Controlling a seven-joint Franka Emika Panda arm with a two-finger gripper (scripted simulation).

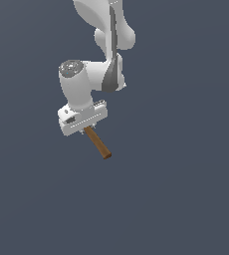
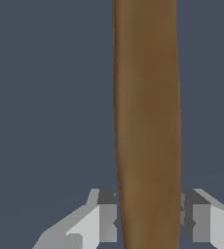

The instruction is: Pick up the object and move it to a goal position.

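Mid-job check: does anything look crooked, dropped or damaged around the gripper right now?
Nothing stands out. The brown stick sits between the gripper's fingers, one on each side, with no visible gap. In the exterior view it sticks out from under the gripper at a slant, intact.

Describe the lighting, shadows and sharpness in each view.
Exterior view: flat, even light, no glare, no cast shadow on the plain background; brown stick crisp under the white tool. Wrist view: the stick runs the height of the frame, softly shaded at its edges, not blurred; tool fingers show hard-edged grey facets.
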